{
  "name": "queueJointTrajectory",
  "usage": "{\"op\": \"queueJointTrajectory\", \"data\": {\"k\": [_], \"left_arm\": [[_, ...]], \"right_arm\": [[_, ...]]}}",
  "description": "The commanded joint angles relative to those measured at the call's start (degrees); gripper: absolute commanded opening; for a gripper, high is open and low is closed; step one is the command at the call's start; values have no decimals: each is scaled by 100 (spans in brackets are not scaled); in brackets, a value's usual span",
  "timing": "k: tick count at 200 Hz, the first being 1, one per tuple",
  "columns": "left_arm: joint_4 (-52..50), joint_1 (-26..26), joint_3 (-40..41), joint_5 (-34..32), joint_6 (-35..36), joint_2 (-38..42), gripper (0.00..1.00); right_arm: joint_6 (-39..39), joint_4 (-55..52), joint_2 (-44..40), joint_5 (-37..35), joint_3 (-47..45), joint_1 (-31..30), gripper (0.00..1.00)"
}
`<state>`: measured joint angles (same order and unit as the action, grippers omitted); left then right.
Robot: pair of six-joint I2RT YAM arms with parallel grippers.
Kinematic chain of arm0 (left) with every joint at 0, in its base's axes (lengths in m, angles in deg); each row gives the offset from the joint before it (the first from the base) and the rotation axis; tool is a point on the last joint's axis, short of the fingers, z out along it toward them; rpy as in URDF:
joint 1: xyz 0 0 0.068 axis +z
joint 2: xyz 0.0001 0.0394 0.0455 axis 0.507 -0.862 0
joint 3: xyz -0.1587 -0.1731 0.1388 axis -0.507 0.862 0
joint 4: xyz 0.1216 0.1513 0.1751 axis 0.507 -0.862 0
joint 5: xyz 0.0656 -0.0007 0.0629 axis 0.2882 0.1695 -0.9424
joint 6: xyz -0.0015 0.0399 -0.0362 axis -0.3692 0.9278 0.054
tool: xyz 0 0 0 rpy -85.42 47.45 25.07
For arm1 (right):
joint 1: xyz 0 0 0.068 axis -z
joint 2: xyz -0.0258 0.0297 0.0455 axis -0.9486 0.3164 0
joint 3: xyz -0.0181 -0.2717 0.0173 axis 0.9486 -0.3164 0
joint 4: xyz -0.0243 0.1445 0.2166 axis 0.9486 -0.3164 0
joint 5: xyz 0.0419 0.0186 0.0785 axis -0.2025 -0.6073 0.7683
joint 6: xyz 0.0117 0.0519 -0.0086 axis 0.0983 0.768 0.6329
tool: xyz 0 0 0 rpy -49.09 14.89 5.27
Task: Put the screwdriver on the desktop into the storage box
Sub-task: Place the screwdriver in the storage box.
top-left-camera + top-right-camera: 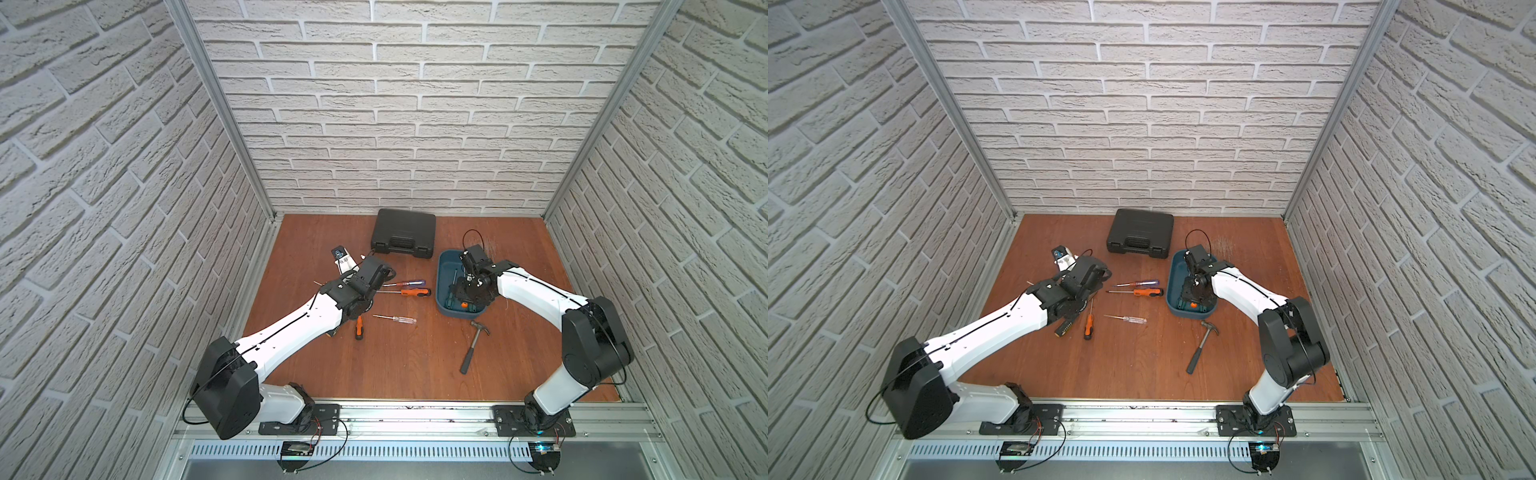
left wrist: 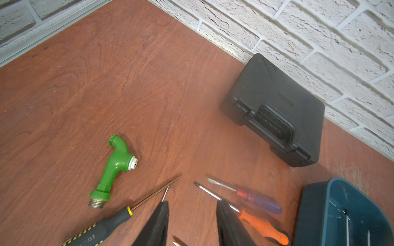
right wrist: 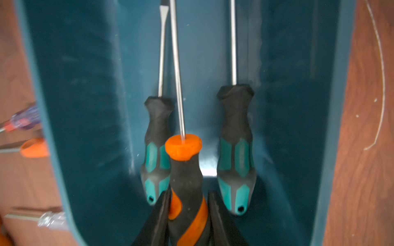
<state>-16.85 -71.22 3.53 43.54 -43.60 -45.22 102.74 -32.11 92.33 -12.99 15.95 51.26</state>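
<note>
In both top views, the storage box [image 1: 443, 286] is seen on the surface [image 1: 395, 365], directly beneath the right end effector [image 1: 467, 297].

In the left wrist view, the left end effector [image 2: 191, 203] is shown slightly open and empty. A purple-handled screwdriver [image 2: 262, 202] lies just ahead of it.

In the right wrist view, the right end effector is closed on the handle of the black-and-orange screwdriver [image 3: 185, 170]. The tool is held inside the storage box, flanked by two teal-handled screwdrivers [image 3: 235, 149].

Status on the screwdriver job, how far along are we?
Done: two teal-handled screwdrivers lie in the blue box. In hand: the right hand grips an orange-black screwdriver over the box, not yet released. Left: five on the desktop: purple-handled, long orange, clear, short orange, black-yellow.
</note>
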Motion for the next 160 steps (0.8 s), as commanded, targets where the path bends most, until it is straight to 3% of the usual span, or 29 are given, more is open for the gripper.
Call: {"op": "queueJointTrajectory", "data": {"k": [1, 58, 94, 130, 147, 160], "left_arm": [[-43, 53, 87, -5, -35, 7, 42], [-98, 71, 76, 24, -15, -10, 42], [-273, 78, 92, -98, -118, 103, 42], [-649, 87, 2, -102, -221, 202, 41], [-1011, 123, -81, 124, -133, 211, 42], [-1094, 261, -62, 578, 328, 291, 44]], "right_arm": [[-84, -140, 129, -297, 203, 23, 20], [-136, -211, 609, -352, 344, 25, 37], [-173, -158, 535, -395, 269, 25, 56], [-306, -157, 68, -378, 220, 23, 57], [-404, -19, -312, -242, 153, 20, 56], [-493, 135, -624, -74, 38, 17, 56]]}}
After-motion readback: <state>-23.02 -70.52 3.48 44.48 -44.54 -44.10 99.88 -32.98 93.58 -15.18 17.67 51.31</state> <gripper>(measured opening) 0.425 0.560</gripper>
